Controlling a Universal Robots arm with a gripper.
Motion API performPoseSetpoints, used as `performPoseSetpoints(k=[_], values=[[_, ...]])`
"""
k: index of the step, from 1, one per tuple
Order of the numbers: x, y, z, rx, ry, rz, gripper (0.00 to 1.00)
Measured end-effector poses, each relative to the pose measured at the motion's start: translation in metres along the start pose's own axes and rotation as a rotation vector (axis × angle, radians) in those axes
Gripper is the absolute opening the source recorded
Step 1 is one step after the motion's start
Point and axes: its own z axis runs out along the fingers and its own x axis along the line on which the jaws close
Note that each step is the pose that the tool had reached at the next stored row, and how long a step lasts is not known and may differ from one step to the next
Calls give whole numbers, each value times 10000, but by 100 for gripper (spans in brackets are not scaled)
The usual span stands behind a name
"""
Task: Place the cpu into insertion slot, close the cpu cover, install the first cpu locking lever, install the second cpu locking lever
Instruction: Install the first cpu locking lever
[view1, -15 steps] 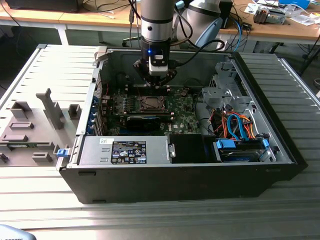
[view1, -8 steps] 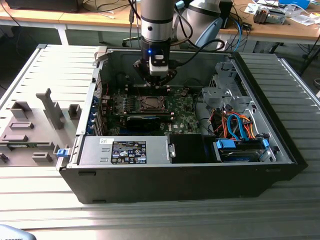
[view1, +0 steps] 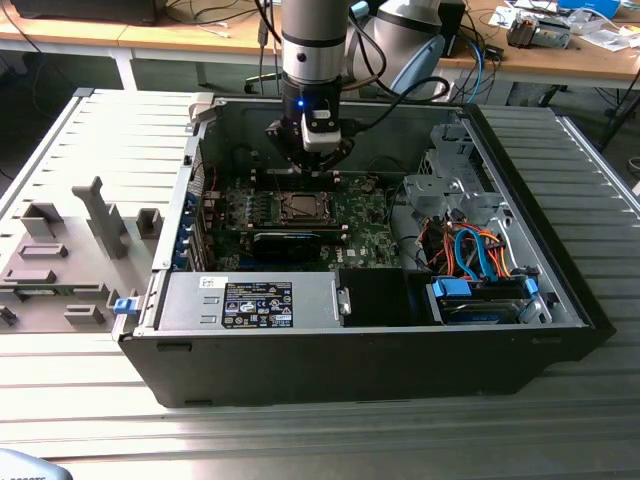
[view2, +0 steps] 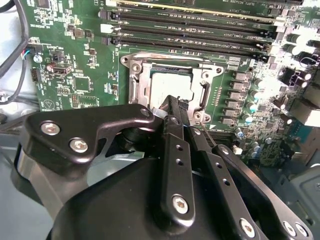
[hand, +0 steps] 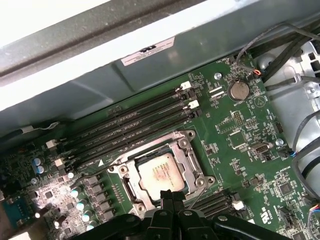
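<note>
Grey slatted desk (view1: 90, 150) carries open computer case (view1: 560, 290). Cpu (hand: 161, 172) seated in insertion slot (hand: 129, 187), cpu cover (hand: 185, 142) down around it. Gripper (hand: 172, 196) clenched, empty, just above slot's edge.

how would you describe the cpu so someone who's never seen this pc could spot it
Start at the open computer case and find the green motherboard on its floor. Beside the long black memory slots sits a square metal-framed socket. The cpu is the pale silver-beige square plate in its middle, the only smooth, light square among dark parts, just ahead of the claw.
</note>
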Motion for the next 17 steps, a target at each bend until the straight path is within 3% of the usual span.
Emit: performPoseSetpoints(k=[17], values=[[0, 0, 0, -33, -23, -1029, 11]])
